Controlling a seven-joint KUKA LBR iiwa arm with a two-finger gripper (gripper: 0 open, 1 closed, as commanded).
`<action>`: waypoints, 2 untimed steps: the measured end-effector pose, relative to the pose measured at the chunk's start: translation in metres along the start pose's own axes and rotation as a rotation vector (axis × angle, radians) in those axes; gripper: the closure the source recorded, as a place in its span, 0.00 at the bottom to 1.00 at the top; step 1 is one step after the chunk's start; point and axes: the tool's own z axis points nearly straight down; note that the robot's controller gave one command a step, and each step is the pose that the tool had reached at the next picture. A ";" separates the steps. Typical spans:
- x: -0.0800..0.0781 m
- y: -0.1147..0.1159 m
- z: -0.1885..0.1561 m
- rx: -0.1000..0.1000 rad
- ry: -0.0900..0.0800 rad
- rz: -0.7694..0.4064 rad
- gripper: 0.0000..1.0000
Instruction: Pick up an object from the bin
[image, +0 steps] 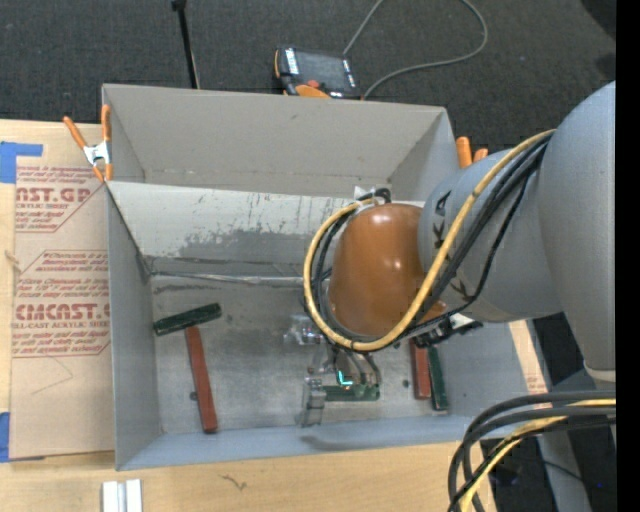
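Plainly, a red stick (201, 385) with a dark green crosspiece (187, 320) lay well left of the hand (320, 400), which hung low over the bin's (250, 365) bare floor. How far open it stood could not be told. Just right lay a red bar (421, 372) and a green bar (437, 380). A clean pick would need centring over one piece.

Dark floor (70, 40), pale wooden tabletop (300, 485)

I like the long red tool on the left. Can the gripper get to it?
Probably yes. The long red tool lies on the bin floor, with a dark green bar across its far end but nothing between it and the gripper.
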 end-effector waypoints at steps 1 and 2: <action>-0.010 -0.094 0.061 0.002 -0.010 0.110 0.00; -0.003 -0.072 0.027 -0.002 -0.010 0.114 0.00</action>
